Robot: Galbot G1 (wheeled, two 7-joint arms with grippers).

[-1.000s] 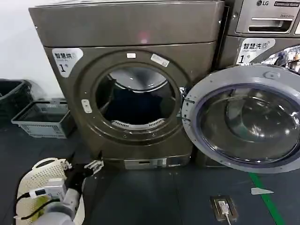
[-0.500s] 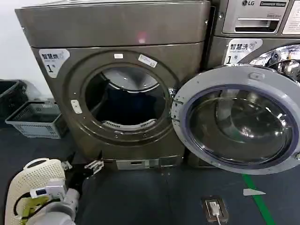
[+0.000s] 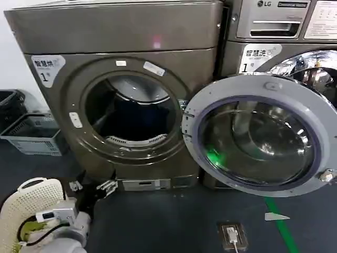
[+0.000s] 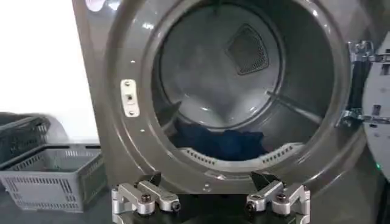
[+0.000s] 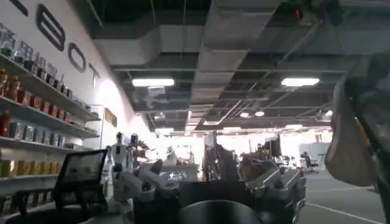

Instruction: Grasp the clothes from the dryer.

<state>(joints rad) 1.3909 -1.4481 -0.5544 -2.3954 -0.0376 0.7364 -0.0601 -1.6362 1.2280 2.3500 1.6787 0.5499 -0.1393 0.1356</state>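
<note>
**Head view: the dryer has slid over, and my left tool is lined up low in front of it**

In the head view the dryer [image 3: 124,100] sits further to the left than it did a moment ago, and its round door [image 3: 260,134] swung open beside it shows more. I think that means I am turning and moving in to face the hole.

My left tool [image 3: 107,186] is low, just in front of the dryer's bottom edge. Its two fingers [image 4: 145,198] are spread wide apart and hold nothing.

The clothes [image 4: 222,142] are a dark blue heap on the floor of the drum, just behind the lint grille [image 4: 244,163] at the dryer's rim. They are higher than my left tool and deeper inside, so I must lift it and push in.

My right tool [image 5: 210,189] points away at the room, and its fingers look apart and empty.
</note>
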